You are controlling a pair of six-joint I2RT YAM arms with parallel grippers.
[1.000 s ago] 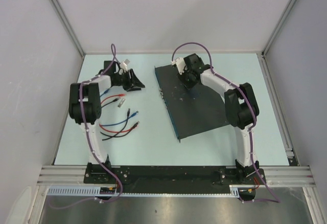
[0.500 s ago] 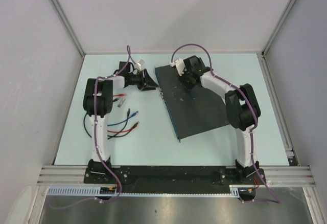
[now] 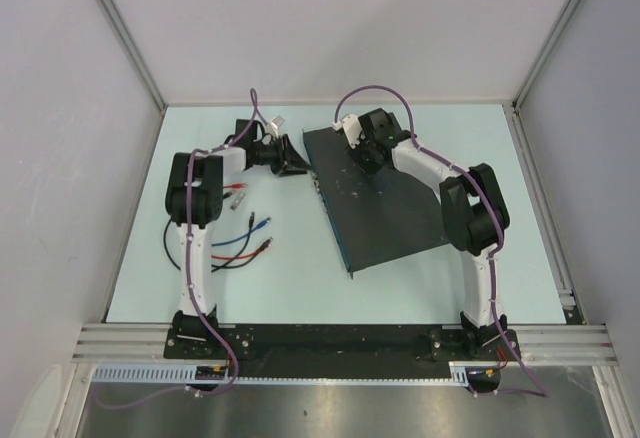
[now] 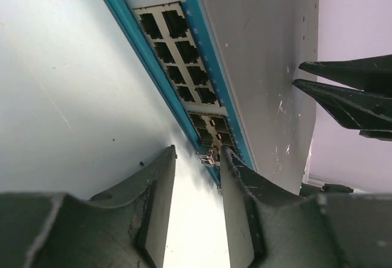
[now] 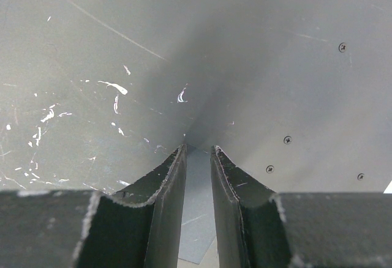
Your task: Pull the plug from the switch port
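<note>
Left gripper [image 4: 198, 153] hovering at plug [image 4: 210, 156], fingers parted, gripping nothing. Plug sitting in port of switch [image 3: 400, 218], which is lying angled between arms; pull not yet done. Right gripper [image 5: 198, 149] pressing switch top, barely parted, empty.

No legible text, labels or numbers, any print on the switch [image 3: 390, 213] perhaps too small
</note>
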